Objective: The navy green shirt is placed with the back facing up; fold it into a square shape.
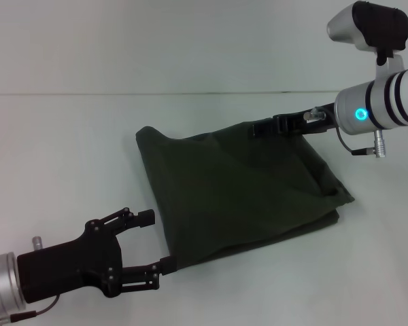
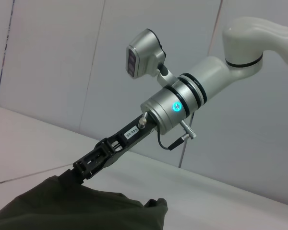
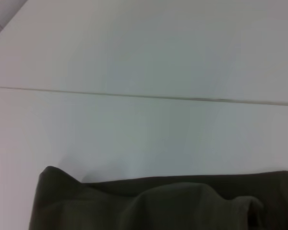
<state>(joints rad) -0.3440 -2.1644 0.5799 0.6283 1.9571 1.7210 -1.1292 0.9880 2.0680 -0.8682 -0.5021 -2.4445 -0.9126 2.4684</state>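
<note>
The left gripper's (image 1: 158,241) fingers (image 1: 144,217) stand spread wide, the lower one well above the near-left corner of the navy green shirt (image 1: 238,193), the upper one just clear of its left edge. The shirt lies folded over on the white table (image 1: 61,156), stretching from those fingers to the right gripper (image 1: 262,129), whose fingers are pinched shut on the cloth's far edge.

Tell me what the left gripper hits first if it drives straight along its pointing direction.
Probably not the dark olive-green cotton shirt: the open left gripper points almost level above it, lower fingertip well above the hem. Exact height above the white table is unclear.
</note>
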